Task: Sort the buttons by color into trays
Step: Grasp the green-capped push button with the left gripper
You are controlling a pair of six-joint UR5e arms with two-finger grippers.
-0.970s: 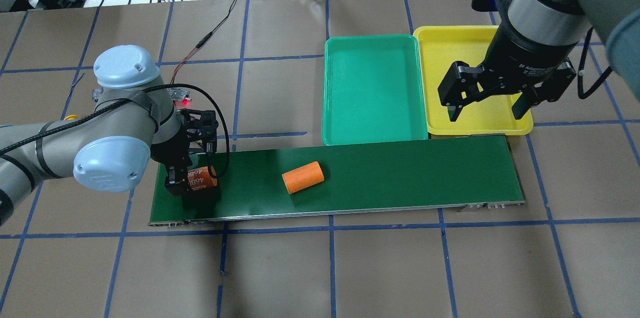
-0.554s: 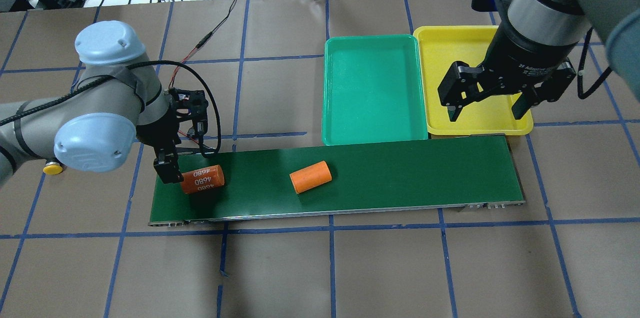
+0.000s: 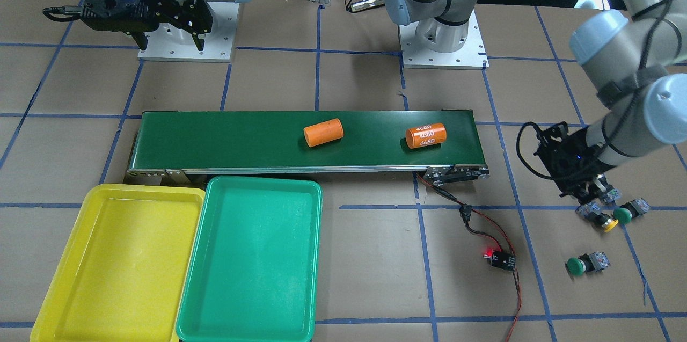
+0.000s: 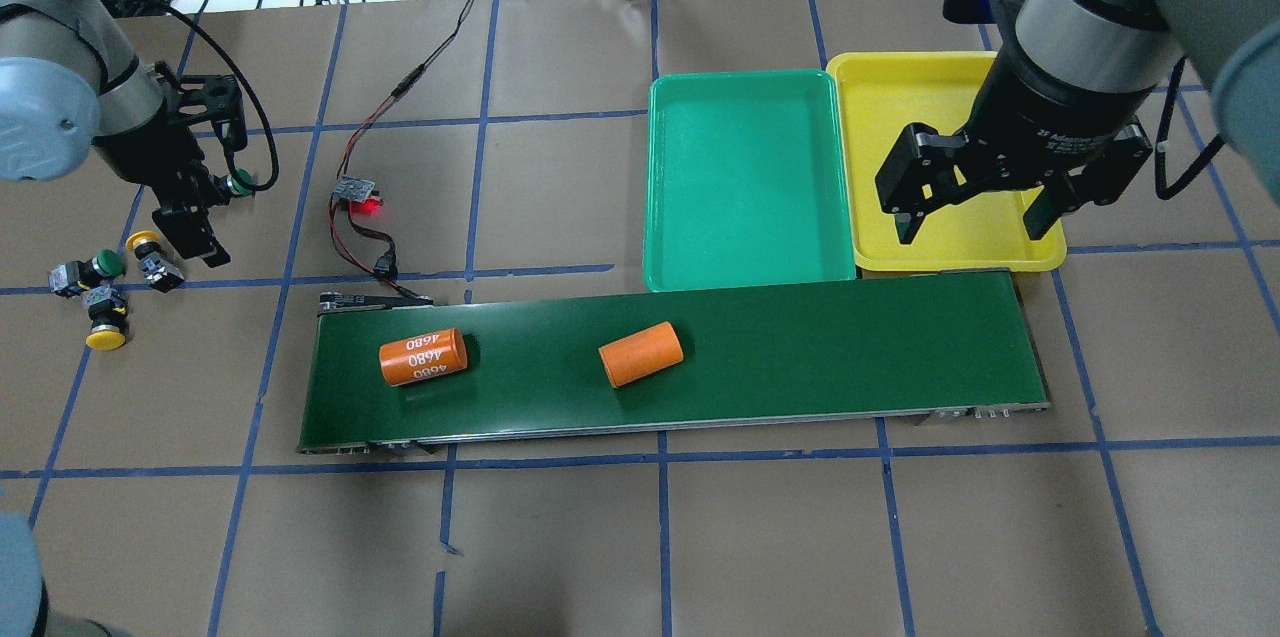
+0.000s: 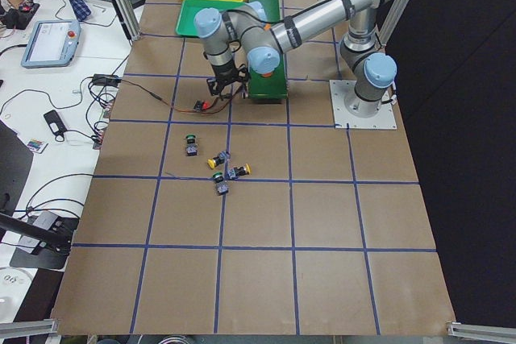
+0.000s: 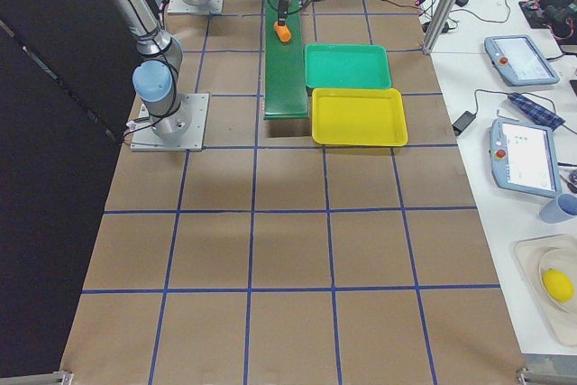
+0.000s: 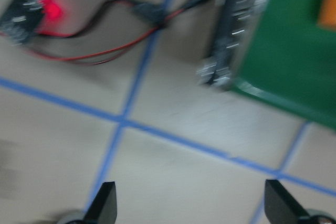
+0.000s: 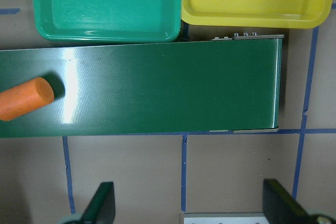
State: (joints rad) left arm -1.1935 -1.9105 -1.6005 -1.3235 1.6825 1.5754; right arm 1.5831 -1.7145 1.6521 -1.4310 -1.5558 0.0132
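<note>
Left gripper (image 4: 200, 215) spread wide, nothing between fingers, poised among buttons (image 4: 105, 335) on paper beyond conveyor belt (image 4: 800, 347) end. Lone green button (image 4: 238, 182) just beside it, tray side. Other three clustered on outer side, tipped over, caps pointing different ways. Right gripper (image 4: 972, 222) also open, high over conveyor belt, well apart from buttons, so I judge pick is left arm's
</note>
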